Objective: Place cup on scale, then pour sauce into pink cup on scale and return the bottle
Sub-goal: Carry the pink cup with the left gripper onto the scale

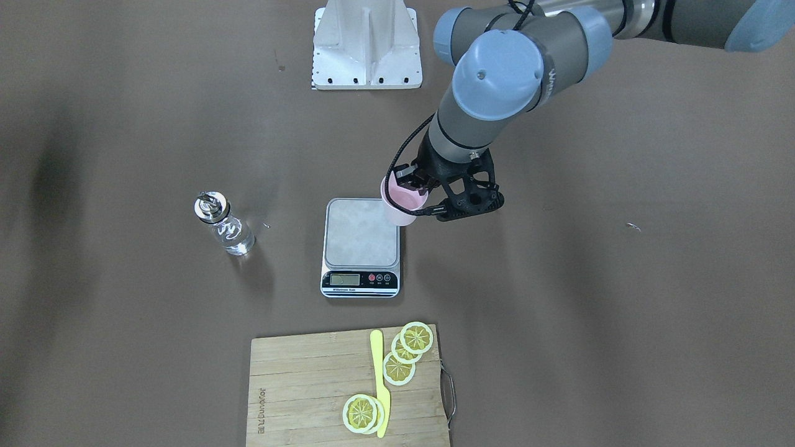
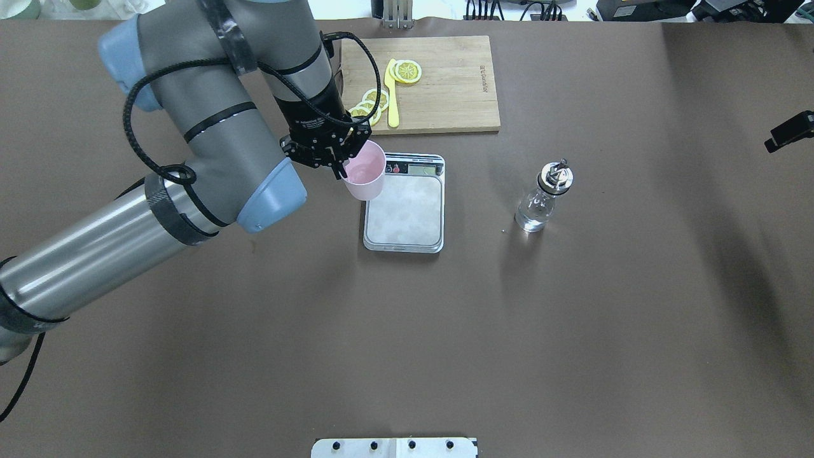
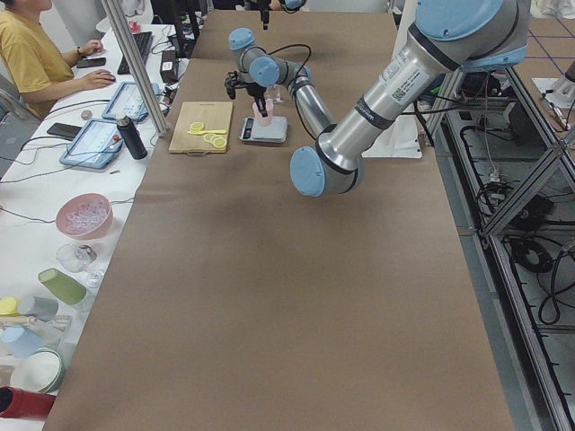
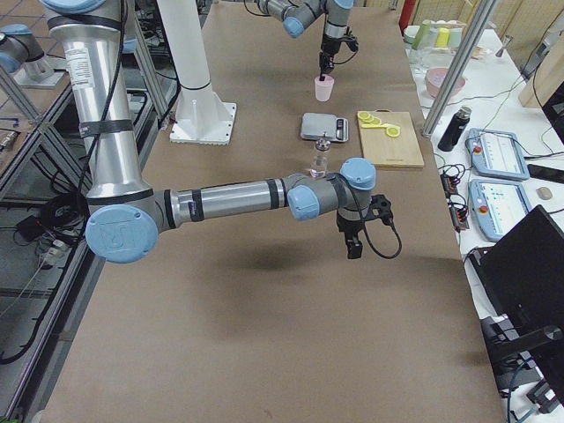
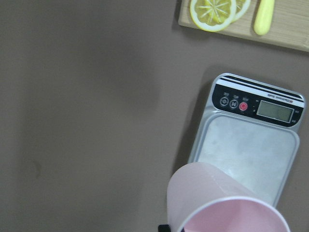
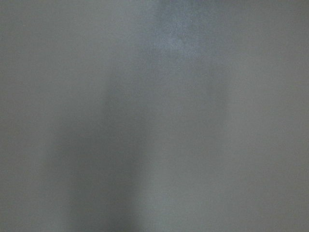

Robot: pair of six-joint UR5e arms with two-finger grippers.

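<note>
My left gripper (image 2: 343, 166) is shut on the rim of the pale pink cup (image 2: 364, 172), one finger inside it. The cup (image 1: 400, 208) hangs upright and empty, lifted over the left far corner of the steel scale (image 2: 407, 213). The left wrist view shows the cup (image 5: 227, 208) just off the scale (image 5: 246, 154) platform's edge. The clear glass bottle (image 2: 540, 200) with its silver pourer stands on the table to the scale's right, with clear sauce low inside it. My right gripper (image 4: 354, 249) hovers far off to the right; I cannot tell whether it is open or shut.
A wooden cutting board (image 2: 451, 83) with lemon slices (image 2: 407, 71) and a yellow knife (image 2: 392, 95) lies just beyond the scale. The white arm mount plate (image 1: 366, 46) stands on the robot's side. A person sits at the side desk (image 3: 31, 54).
</note>
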